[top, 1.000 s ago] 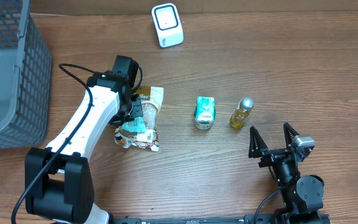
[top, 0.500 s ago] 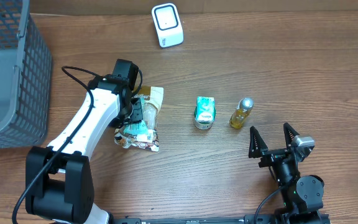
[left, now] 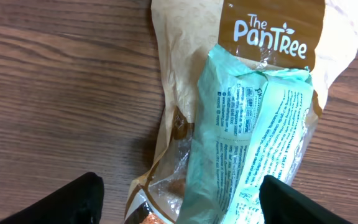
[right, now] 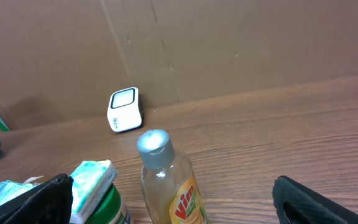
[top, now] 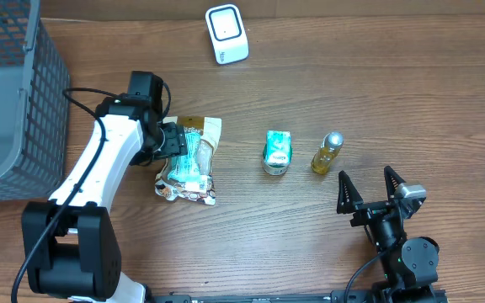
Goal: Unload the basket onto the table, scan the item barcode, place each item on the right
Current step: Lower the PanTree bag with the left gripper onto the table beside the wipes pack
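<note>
Right of the grey basket (top: 7, 101), the left gripper (top: 171, 143) hangs wide open over the PanTree snack bag (top: 194, 172), which lies flat on the table (top: 394, 84) with a teal packet (left: 247, 143) on top. The right gripper (top: 369, 187) stands wide open too, and the scanner (top: 226, 34) sits well apart from the bag.

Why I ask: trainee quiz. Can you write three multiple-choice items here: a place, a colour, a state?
1. The scanner stands: A at the far table edge; B on the floor; C in an end effector.
2. The bottle cap is: A red; B silver; C blue.
3. The left end effector is: A shut on a cup; B out of view; C open over the snack bag.
A, it stands alone at the far edge; B, the cap shines silver; C, its fingers spread wide beside the bag.
</note>
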